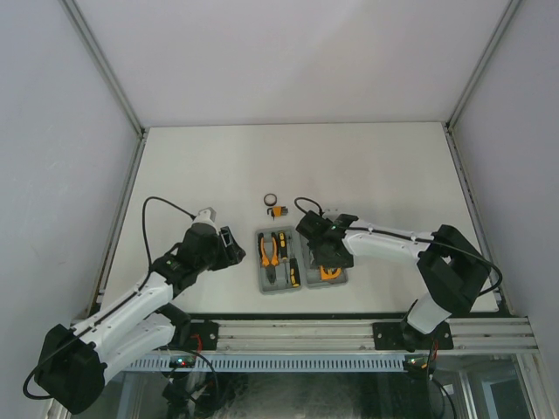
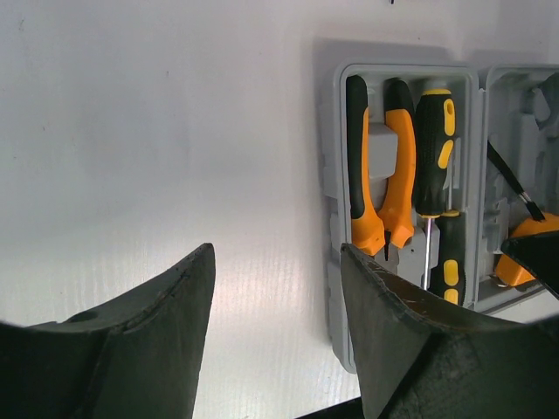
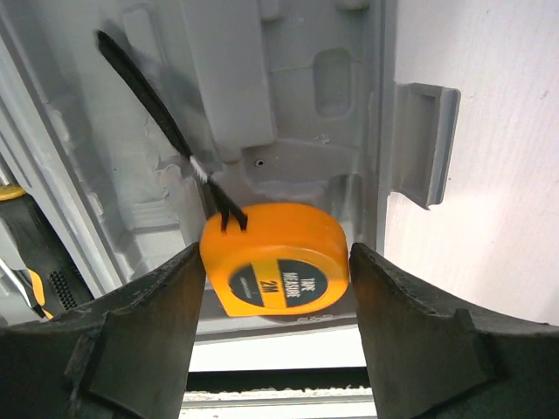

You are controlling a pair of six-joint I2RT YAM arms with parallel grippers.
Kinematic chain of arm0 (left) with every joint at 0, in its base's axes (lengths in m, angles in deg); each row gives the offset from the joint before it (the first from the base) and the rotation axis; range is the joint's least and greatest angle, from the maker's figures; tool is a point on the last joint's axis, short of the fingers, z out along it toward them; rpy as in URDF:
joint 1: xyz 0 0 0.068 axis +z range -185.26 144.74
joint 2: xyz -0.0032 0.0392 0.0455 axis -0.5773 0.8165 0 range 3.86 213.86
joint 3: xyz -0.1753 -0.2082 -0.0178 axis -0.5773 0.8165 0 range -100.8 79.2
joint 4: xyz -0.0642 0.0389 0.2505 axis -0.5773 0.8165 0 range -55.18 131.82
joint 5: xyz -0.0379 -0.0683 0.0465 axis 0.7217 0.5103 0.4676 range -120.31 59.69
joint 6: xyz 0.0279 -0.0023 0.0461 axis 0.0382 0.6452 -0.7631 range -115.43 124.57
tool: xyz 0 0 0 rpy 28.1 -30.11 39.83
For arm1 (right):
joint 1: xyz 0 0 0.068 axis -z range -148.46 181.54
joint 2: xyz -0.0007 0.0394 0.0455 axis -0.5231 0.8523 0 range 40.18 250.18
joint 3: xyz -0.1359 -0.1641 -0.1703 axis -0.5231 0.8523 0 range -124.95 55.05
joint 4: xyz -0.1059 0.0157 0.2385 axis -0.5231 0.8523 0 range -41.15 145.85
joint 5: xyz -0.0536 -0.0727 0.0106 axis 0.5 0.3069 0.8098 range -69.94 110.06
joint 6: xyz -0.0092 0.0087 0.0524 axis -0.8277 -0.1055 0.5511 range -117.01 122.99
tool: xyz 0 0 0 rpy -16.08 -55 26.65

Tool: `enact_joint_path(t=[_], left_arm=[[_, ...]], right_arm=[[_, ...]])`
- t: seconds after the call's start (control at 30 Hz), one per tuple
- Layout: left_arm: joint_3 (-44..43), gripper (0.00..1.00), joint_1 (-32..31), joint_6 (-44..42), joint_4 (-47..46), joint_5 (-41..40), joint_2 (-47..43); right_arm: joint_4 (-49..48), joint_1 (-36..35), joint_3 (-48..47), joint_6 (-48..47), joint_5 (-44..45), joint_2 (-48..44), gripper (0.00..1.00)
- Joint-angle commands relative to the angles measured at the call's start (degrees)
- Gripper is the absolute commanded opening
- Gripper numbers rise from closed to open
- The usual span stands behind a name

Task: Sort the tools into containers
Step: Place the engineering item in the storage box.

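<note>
Done: pliers [image 2: 384, 175], screwdrivers [image 2: 434, 148] in case [image 1: 278, 289]; right fingers [image 3: 131, 340] opening around tape measure [image 3: 275, 257] in it, left fingers [image 2: 148, 340] released; hex keys [image 1: 278, 210], ring [image 1: 272, 199] unsorted on desk [image 1: 201, 166].

The only writing that can be read is in the lower middle of the right wrist view, on the dark oval label [image 3: 281, 283] on the face of the orange tape measure [image 3: 262, 236]. It reads "2M" in larger characters, with the words "TAPE MEASURE" in smaller letters close beside it. A finer line of print along the label's lower edge is too small to make out.
</note>
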Motion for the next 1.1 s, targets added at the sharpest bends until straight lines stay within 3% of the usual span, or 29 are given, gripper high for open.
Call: enact_joint_path(t=[0.0, 0.23, 0.47, 0.73, 1.07], left_arm=[[-1.8, 0.63, 0.31, -0.56, -1.83, 0.4, -0.39], [-1.96, 0.63, 0.34, -0.64, -2.1, 0.65, -0.15], [-1.84, 0.63, 0.38, -0.46, -2.01, 0.39, -0.43], [-1.76, 0.63, 0.42, -0.46, -1.78, 0.26, -1.05], [-1.37, 0.63, 0.4, -0.31, -0.86, -0.28, -2.15]], right_arm=[[0.53, -0.52, 0.35, -1.08, 1.23, -2.63, 0.67], [0.17, -1.27, 0.32, -3.46, 2.67, -4.19, 0.71], [-3.22, -2.07, 1.17, -13.27, 6.1, -12.3, 0.7], [-9.8, -2.01, 2.81, -32.73, -5.54, -11.66, 0.65], [-10.31, 0.76, 1.19, -39.87, -9.56, -6.24, 0.57]])
